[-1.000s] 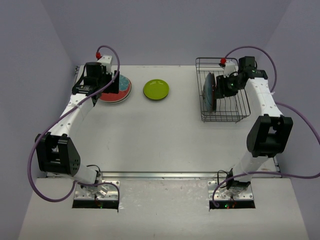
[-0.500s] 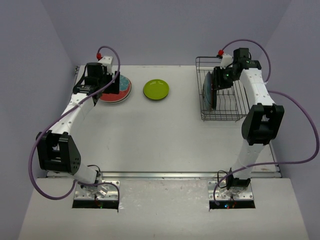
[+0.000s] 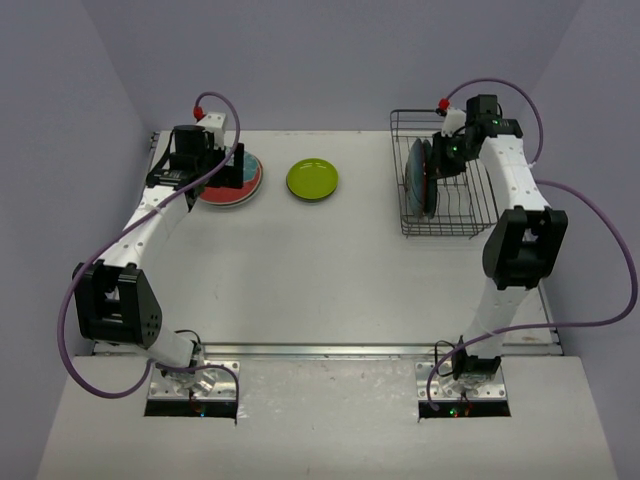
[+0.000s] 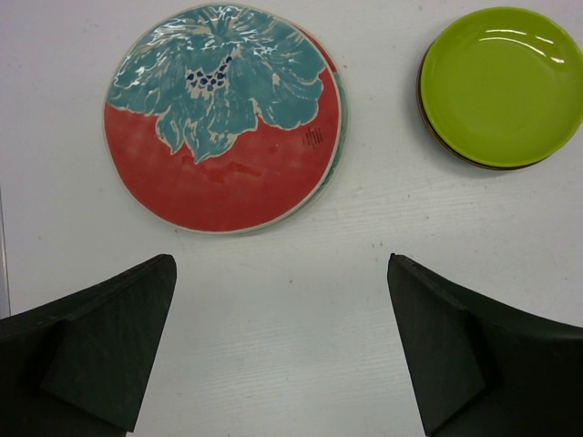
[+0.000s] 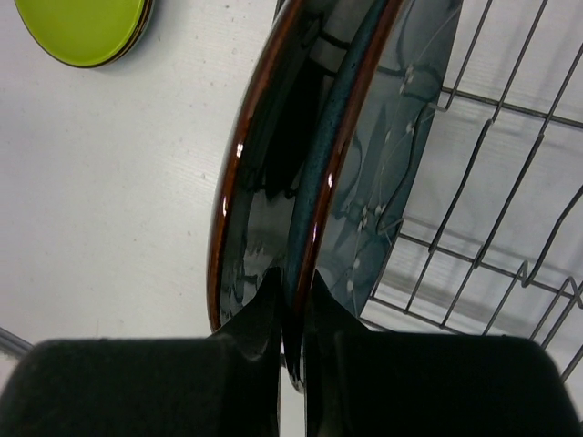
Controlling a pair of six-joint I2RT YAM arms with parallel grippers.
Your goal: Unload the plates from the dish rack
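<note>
White table (image 3: 330, 270), lavender walls (image 3: 330, 60). Right claw (image 5: 291, 328): jaws drawn together on the rim of the dark blue plate (image 5: 383, 137), which stands on edge at the left end of the dish rack (image 5: 510, 182), upper right of the top view. Brown-rimmed plate (image 5: 260, 182) stands just beside it, faces nearly touching. Left claw (image 4: 282, 346): jaws wide apart, nothing between, over bare table below the red-and-teal plate (image 4: 219, 118); lime plate (image 4: 501, 82) lies upper right in that view. Risks, my estimate: the grip is on a thin rim, so the plate may pivot or slip once lifted; the neighbour could be dragged or tipped by contact; the rim may snag a rack wire if pulled off-vertical.
</note>
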